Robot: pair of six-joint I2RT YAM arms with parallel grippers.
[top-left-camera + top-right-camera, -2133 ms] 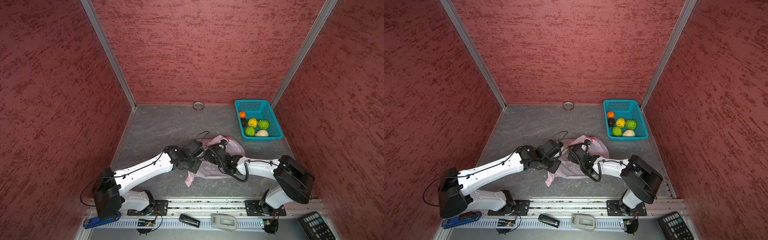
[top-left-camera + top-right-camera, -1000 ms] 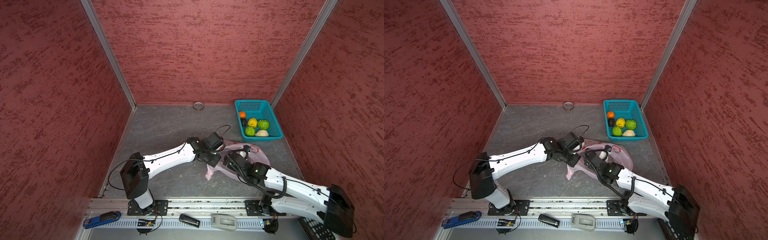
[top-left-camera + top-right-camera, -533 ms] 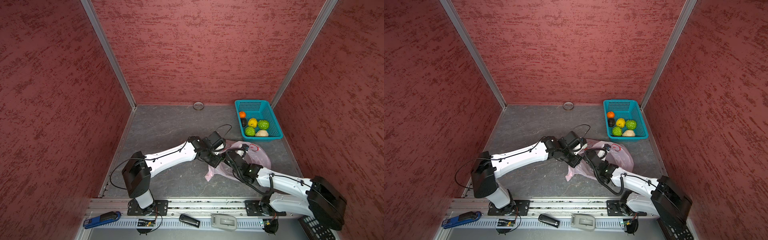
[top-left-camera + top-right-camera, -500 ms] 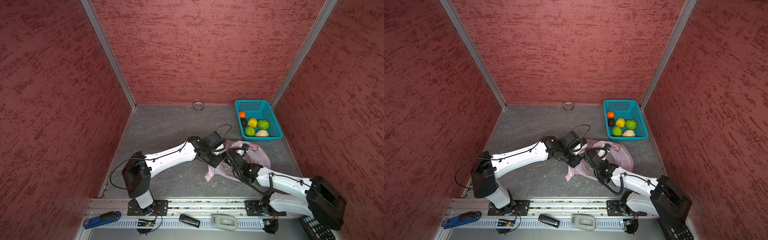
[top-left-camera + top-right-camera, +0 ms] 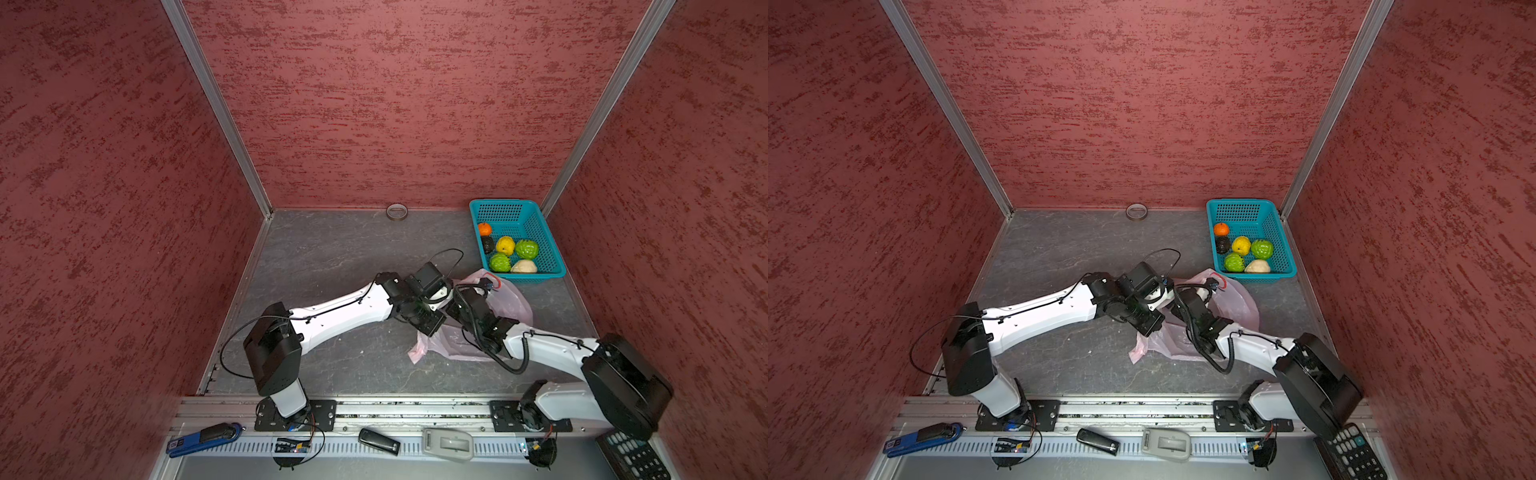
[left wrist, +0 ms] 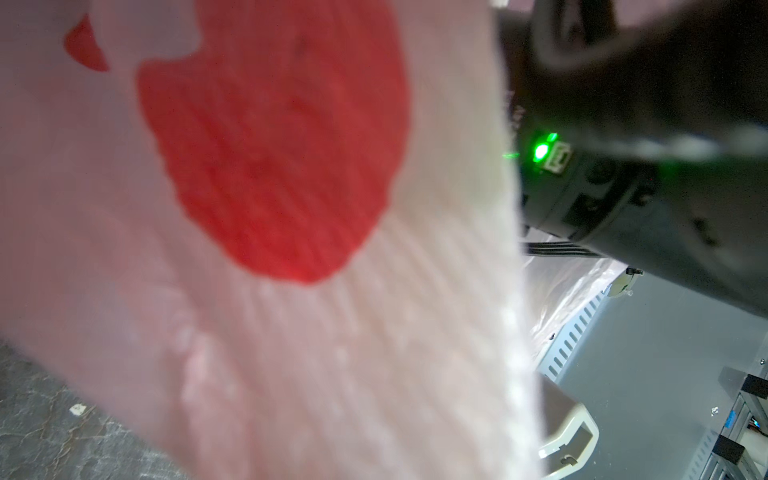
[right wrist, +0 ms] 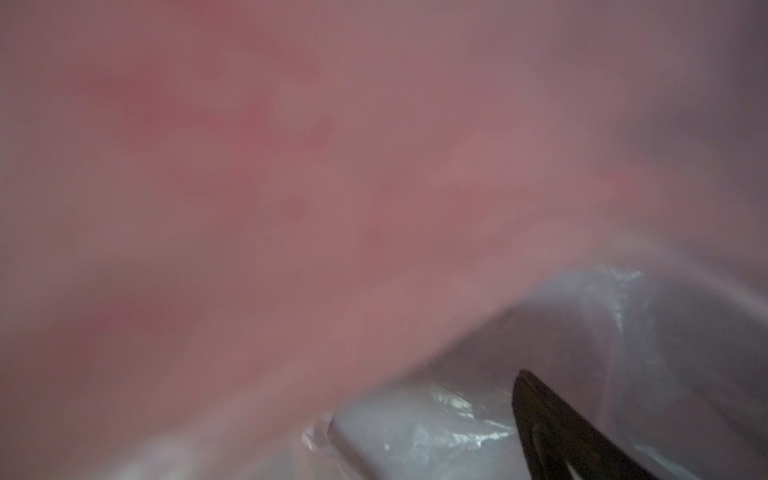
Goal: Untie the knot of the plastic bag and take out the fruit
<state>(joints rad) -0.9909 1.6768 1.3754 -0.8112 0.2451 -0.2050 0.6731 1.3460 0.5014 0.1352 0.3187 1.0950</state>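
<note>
Over on the right half of the grey desk [image 5: 332, 257], the pink plastic bag [image 5: 513, 303] [image 5: 1241, 307] sits crumpled near the front of the teal basket [image 5: 550, 245]. Both arms meet at it in both top views.

Left claw [image 5: 432, 328] is closed and pinching the bag's near-left edge, with a corner of the plastic drooping to the desk below it. Its wrist cam is mostly plastic bag [image 6: 291, 332] with a fat red print [image 6: 270, 145] on it. The other arm's black wrist, green light on, is right beside that.

Right claw [image 5: 482, 286] is poked into the bag's mouth, jaws spread wide with nothing between them. Its wrist cam only gives blurry pink plastic bag [image 7: 249, 166] all round and one dark finger [image 7: 561, 436].

No fruit shows in the bag. What I can see of the fruit [image 5: 1241, 245] is in the basket's near half:
- an orange one [image 5: 484, 228]
- a blackish one [image 5: 487, 244]
- a yellow one [image 5: 505, 245]
- a bumpy green one [image 5: 527, 249]
- another green one [image 5: 500, 262]
- a beige one [image 5: 523, 267]

A small ring [image 5: 397, 212] lies against the back wall, well apart from everything.
</note>
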